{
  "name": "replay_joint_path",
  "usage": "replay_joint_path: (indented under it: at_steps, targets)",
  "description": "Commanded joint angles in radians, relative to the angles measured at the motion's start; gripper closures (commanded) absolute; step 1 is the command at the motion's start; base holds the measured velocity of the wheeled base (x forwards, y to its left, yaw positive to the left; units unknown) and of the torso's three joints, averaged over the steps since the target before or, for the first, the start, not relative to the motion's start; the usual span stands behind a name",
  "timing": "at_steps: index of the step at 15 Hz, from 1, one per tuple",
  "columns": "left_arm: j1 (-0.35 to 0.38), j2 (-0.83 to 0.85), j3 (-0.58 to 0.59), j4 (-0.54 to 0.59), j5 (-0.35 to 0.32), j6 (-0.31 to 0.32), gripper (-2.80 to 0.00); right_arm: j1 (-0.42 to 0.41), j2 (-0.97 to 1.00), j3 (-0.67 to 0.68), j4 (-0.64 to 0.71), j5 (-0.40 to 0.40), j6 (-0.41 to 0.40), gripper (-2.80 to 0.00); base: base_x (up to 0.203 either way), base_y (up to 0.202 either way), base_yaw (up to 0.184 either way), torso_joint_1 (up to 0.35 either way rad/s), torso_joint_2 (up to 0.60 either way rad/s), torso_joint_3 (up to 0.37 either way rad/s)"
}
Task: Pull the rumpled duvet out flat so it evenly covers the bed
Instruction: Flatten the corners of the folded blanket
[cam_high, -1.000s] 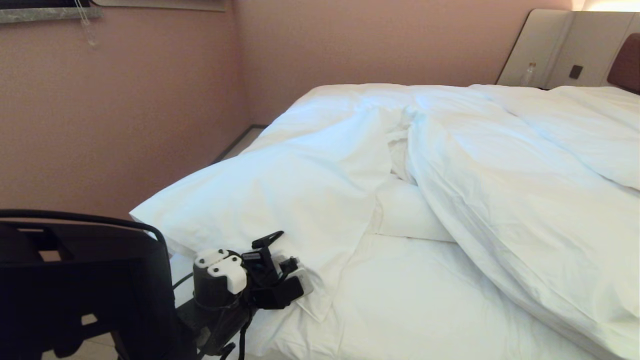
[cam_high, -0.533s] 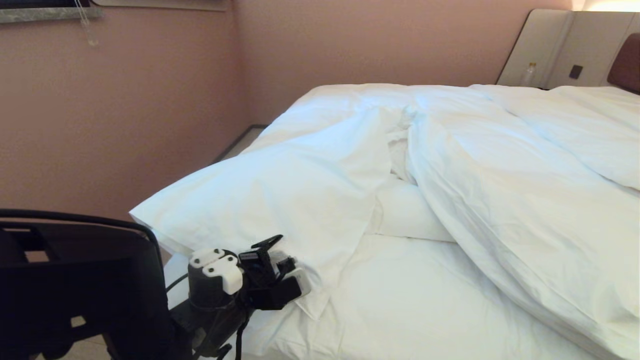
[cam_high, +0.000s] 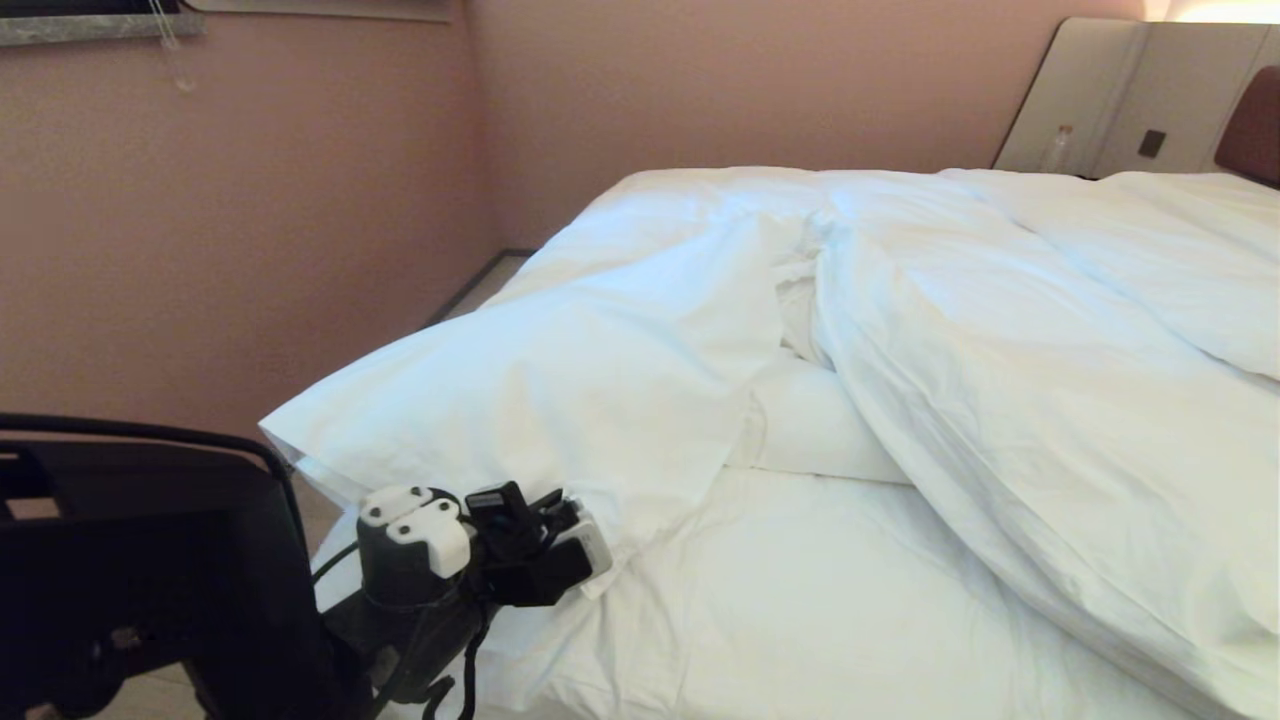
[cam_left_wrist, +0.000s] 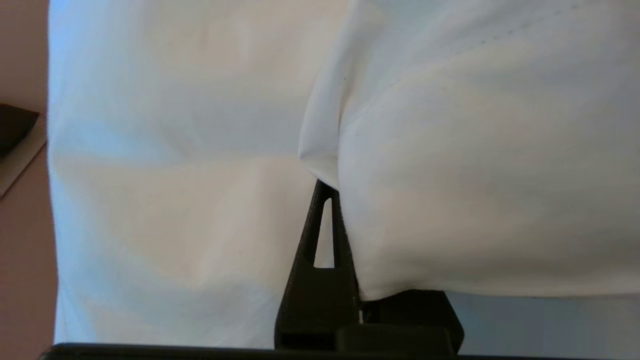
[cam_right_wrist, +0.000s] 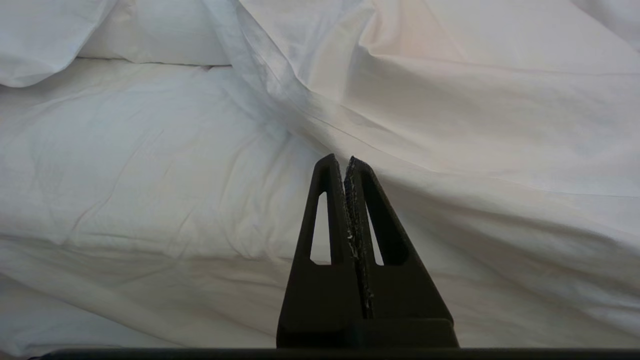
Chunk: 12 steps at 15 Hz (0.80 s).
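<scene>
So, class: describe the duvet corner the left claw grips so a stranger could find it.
Start at the bed, near side. The duvet folds back to a corner there, pinched in the left claw. Unlike the flat sheet beside it, it is puffy.

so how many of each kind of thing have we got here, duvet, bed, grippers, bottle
thick puffy white duvet: 1
low wide bed with white fitted sheet: 1
black robot grippers: 2 (left gripper shut on the duvet's near corner, right gripper shut and empty above the sheet)
small clear bottle beside the headboard panels: 1
total: 5
</scene>
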Motion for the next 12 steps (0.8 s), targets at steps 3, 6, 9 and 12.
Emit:
replay_joint_path:
  at_steps: [3, 6, 9, 12]
  targets:
    - [0.002, -0.032, 0.008, -0.048, 0.0, 0.004, 0.0, 0.0, 0.0, 0.0, 0.001, 0.0, 0.0, 0.0, 0.0, 0.0, 0.0, 0.0, 0.0, 0.0]
    - [0.008, -0.052, 0.011, -0.048, -0.002, 0.002, 0.0, 0.0, 0.0, 0.0, 0.0, 0.0, 0.0, 0.0, 0.0, 0.0, 0.0, 0.0, 0.0, 0.0]
    - [0.036, -0.088, 0.015, -0.048, -0.006, 0.001, 0.0, 0.0, 0.0, 0.0, 0.001, 0.001, 0.0, 0.0, 0.0, 0.0, 0.0, 0.0, 0.0, 0.0]
    - [0.114, -0.215, 0.017, -0.048, -0.005, -0.023, 0.0, 0.0, 0.0, 0.0, 0.001, 0.0, 0.0, 0.0, 0.0, 0.0, 0.0, 0.0, 0.0, 0.0]
